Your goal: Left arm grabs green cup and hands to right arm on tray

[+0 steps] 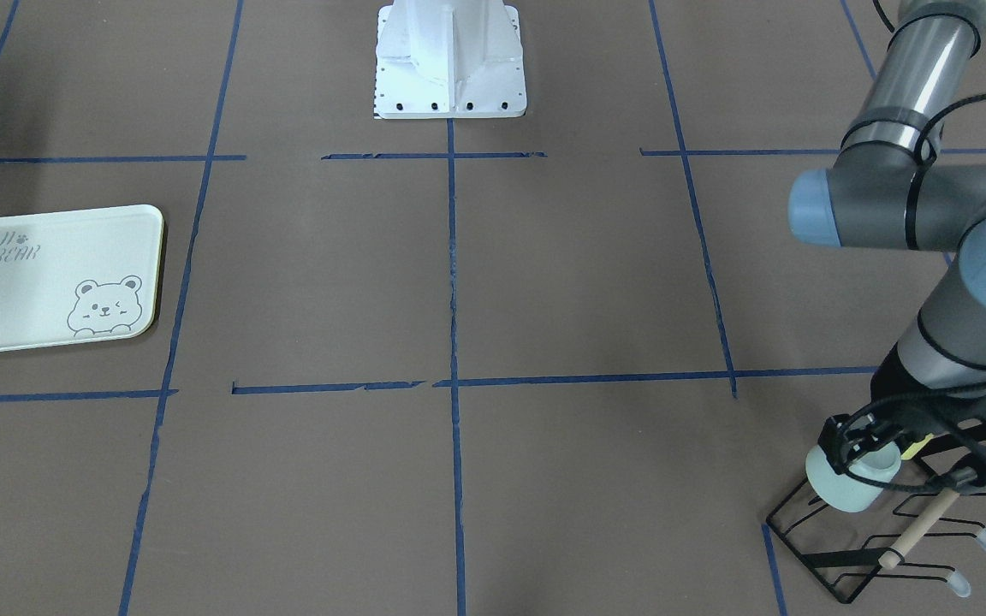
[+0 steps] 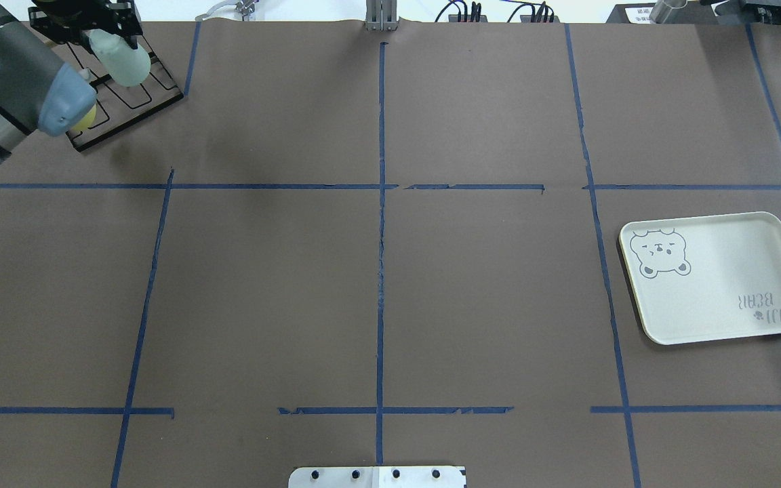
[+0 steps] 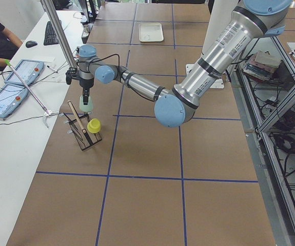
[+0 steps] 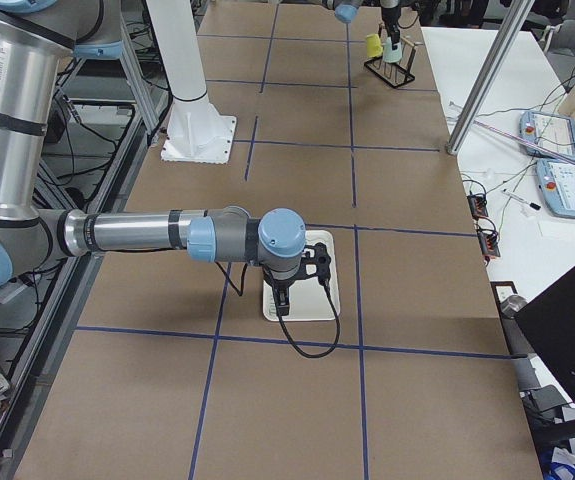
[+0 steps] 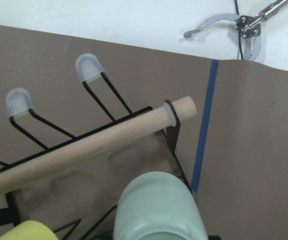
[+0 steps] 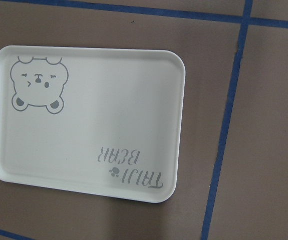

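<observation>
My left gripper [image 1: 863,452] is shut around the pale mint-green cup [image 1: 844,488] at the black wire rack [image 1: 810,547], near the table's far left corner. The cup hangs tilted from the fingers, just above the rack; it also shows in the overhead view [image 2: 121,61] and fills the bottom of the left wrist view [image 5: 159,207]. The cream tray [image 2: 716,291] with the bear drawing lies on the right side and holds nothing. The right gripper [image 4: 285,288] hovers over the tray [image 4: 322,300]; I cannot tell whether it is open. The right wrist view looks straight down on the tray [image 6: 108,120].
A yellow cup [image 3: 94,125] sits on the rack beside the green one. The rack has a wooden dowel [image 5: 83,150] and capped wire prongs [image 5: 89,66]. Blue tape lines cross the brown table. The robot's white base [image 1: 450,60] stands at the near middle edge.
</observation>
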Available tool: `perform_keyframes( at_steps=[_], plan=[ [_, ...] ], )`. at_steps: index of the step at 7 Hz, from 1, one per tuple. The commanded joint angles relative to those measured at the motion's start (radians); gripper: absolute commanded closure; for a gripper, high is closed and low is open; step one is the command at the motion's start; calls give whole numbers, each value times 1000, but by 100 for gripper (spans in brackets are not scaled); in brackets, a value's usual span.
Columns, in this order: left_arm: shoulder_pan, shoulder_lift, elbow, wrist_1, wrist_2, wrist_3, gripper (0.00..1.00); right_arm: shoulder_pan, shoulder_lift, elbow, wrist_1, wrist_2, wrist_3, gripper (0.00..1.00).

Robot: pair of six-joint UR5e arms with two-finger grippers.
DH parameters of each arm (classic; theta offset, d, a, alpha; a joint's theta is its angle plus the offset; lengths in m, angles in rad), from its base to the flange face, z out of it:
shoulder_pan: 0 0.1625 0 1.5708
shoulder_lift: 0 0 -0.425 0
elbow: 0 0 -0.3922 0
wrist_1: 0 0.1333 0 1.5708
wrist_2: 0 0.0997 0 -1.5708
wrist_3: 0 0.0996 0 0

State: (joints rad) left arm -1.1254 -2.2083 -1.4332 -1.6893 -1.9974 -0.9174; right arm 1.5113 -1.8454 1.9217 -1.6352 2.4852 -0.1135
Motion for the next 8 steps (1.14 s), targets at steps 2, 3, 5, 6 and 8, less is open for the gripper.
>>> perform_keyframes(
  at_steps=[2,3,5,6,8],
  plan=[
    [-14,52,-390,358,14,0,98,-11,9,-4,5,0,2,0],
    [5,52,-436,371,6,-18,98,-25,14,-7,68,-2,8,0],
    [160,52,-496,364,3,-227,98,-91,15,-9,191,-3,115,0],
    [215,56,-515,315,3,-309,98,-115,17,-9,248,-2,182,0],
    [329,56,-526,83,3,-627,98,-196,58,-7,396,0,428,0]
  ],
)
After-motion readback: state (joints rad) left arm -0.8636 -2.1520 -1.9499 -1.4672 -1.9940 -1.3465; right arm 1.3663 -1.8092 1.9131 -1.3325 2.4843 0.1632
